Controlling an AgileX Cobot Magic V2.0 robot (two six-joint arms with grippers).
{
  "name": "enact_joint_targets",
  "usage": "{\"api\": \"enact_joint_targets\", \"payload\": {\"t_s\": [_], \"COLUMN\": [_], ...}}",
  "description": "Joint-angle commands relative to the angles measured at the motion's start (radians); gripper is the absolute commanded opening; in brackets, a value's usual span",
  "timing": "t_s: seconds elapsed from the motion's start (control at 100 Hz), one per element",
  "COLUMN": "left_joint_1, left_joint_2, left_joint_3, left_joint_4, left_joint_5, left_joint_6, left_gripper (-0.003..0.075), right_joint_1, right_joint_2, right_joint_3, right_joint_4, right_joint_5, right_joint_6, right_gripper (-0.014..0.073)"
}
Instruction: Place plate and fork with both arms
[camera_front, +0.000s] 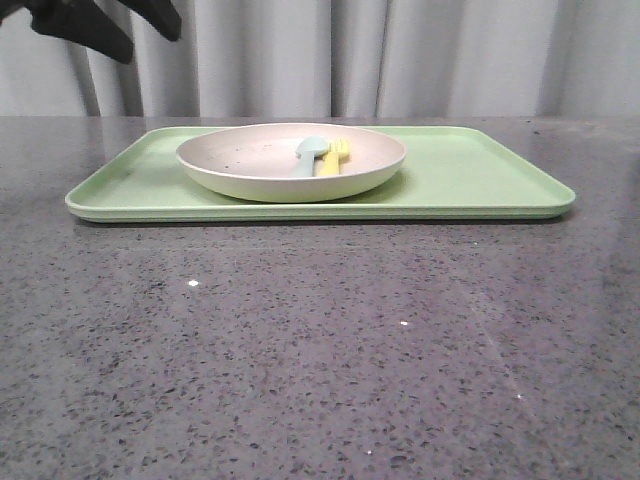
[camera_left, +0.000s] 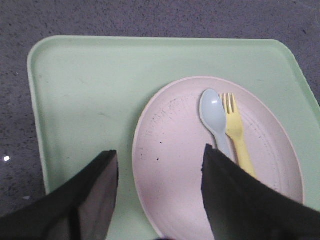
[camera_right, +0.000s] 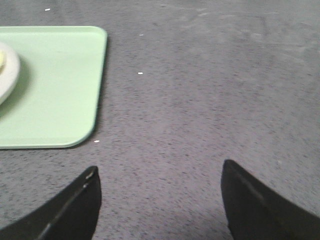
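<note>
The pale pinkish plate (camera_front: 240, 160) sits on the left half of the light green tray (camera_front: 470, 170). The yellow fork (camera_front: 335, 158) lies in the plate beside a pale blue spoon (camera_front: 308, 155). In the left wrist view the plate (camera_left: 170, 130), fork (camera_left: 235, 132) and spoon (camera_left: 215, 117) lie below my open left gripper (camera_left: 160, 165), whose fingers straddle the plate's near rim from above. That gripper (camera_front: 150, 42) shows high at the far left in the front view. My right gripper (camera_right: 160, 175) is open and empty over bare table beside the tray's corner (camera_right: 55, 85).
The table is dark speckled grey stone (camera_front: 320, 340). A grey curtain (camera_front: 400, 50) hangs behind it. A sliver of the plate (camera_right: 7, 75) shows at the edge of the right wrist view.
</note>
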Motion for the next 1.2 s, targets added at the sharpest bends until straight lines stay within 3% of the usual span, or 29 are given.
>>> {"api": "enact_joint_targets", "payload": {"t_s": [0.0, 0.22, 0.66, 1.19], "left_joint_1": [-0.003, -0.003, -0.003, -0.003], "left_joint_2": [-0.107, -0.28, -0.59, -0.696], "left_joint_3": [0.002, 0.147, 0.428, 0.531], "left_joint_4": [0.023, 0.097, 0.103, 0.103], "left_joint_5": [-0.032, -0.064, -0.158, -0.21], "left_joint_6": [-0.005, -0.005, -0.005, -0.005], "left_gripper": [0.0375, 0.0375, 0.0374, 0.0374], "right_joint_1": [0.038, 0.155, 0.349, 0.399], "right_joint_2": [0.068, 0.258, 0.784, 1.296], "right_joint_3": [-0.077, -0.29, -0.791, -1.295], "right_joint_4": [-0.008, -0.008, -0.008, 0.091], "right_joint_5": [-0.063, -0.005, 0.236, 0.446], "right_joint_6": [0.0, -0.003, -0.009, -0.009], "right_gripper": [0.0492, 0.0486, 0.0486, 0.0486]}}
